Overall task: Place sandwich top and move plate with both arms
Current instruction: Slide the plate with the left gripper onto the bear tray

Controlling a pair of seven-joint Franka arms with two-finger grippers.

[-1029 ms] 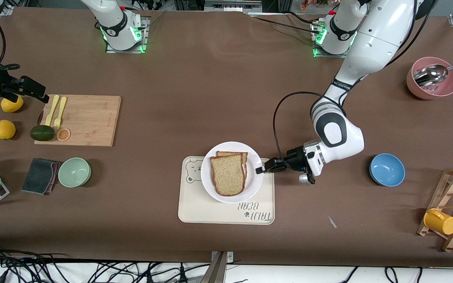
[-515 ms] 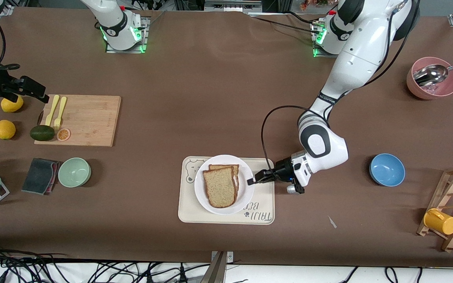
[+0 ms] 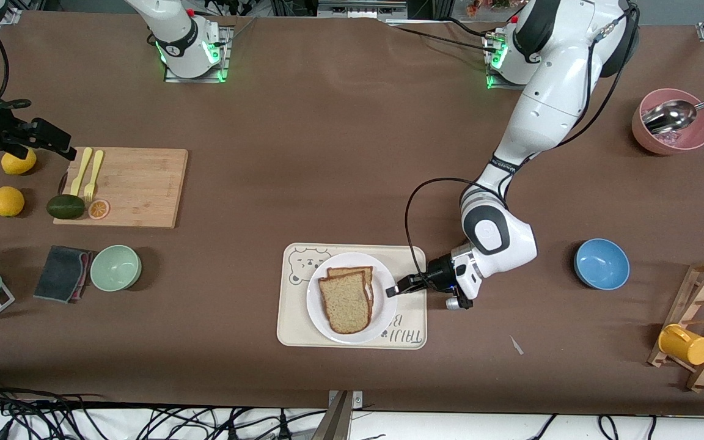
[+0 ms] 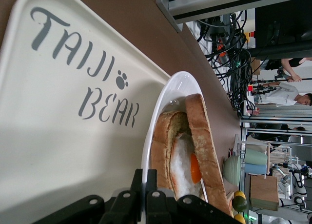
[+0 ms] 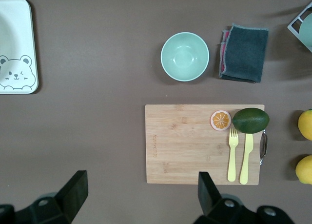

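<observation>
My left claw [image 3: 392, 289] pinches the glossy plate [image 3: 321, 318] by its thin, slippery rim, the sandwich top [image 3: 344, 302] riding loose, while my right claw [image 5: 141, 194] waits wide above the surface [image 3: 327, 153].

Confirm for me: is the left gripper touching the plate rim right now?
Touching. In the left wrist view the left gripper has its fingers closed on the plate rim; the front view agrees, its tips meeting the rim.

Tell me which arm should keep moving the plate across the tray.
Left. The left gripper is shut on the rim of the plate, which carries the sandwich top and rests on the tray. The right gripper waits open above the cutting board, at the right arm's end.
</observation>
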